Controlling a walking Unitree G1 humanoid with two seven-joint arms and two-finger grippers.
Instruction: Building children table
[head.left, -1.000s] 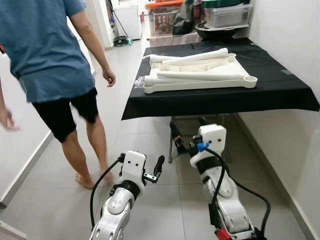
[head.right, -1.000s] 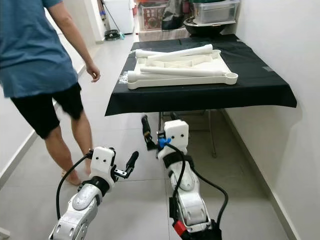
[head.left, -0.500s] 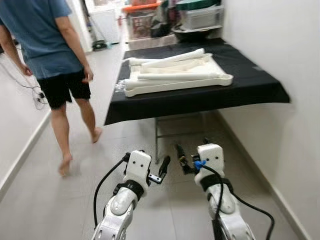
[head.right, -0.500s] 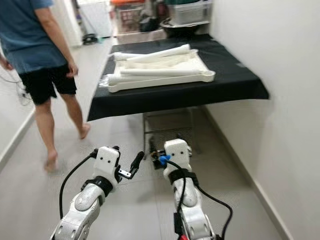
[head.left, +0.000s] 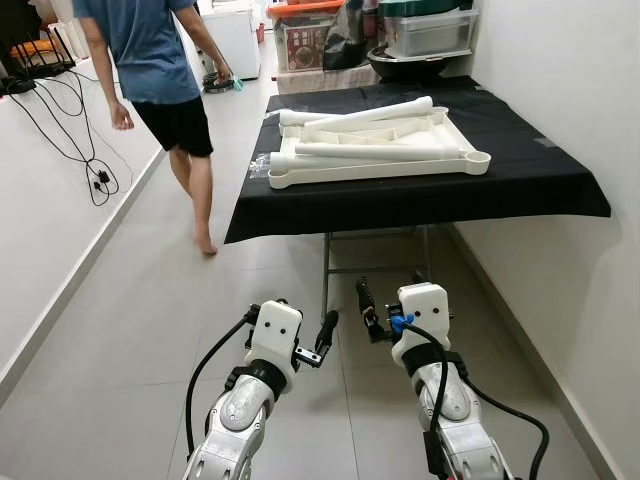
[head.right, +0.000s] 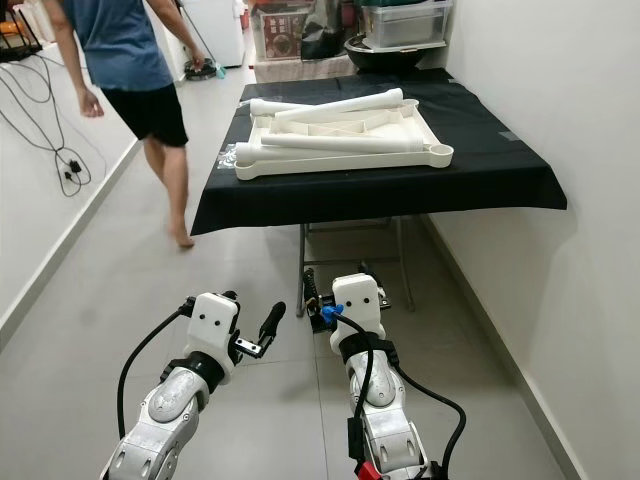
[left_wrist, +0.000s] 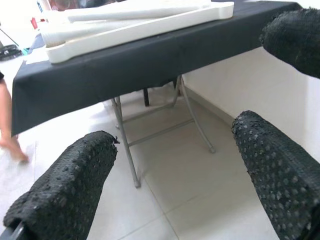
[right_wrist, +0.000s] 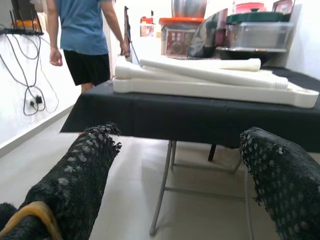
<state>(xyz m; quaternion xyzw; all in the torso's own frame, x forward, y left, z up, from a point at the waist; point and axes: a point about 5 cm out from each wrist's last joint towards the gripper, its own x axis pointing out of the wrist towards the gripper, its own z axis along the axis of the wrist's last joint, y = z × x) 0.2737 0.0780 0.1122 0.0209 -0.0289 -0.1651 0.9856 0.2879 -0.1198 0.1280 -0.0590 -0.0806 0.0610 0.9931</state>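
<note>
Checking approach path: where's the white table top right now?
In the left eye view the white table top lies on the black-draped folding table straight ahead, against the right wall, with loose white legs stacked on it; a person walks away on the left.

I see a folding desk (head.left: 560, 190) against the right-hand wall, covered with a black cloth (head.left: 400, 200) that hangs over its front edge; grey metal legs (head.left: 326, 270) show beneath. On the cloth lies a white tabletop panel (head.left: 380, 165) with white cylindrical table legs (head.left: 375, 152) resting across it. At the desk's far end stand plastic storage boxes (head.left: 425, 32) and a dark bowl (head.left: 415, 62).
</note>
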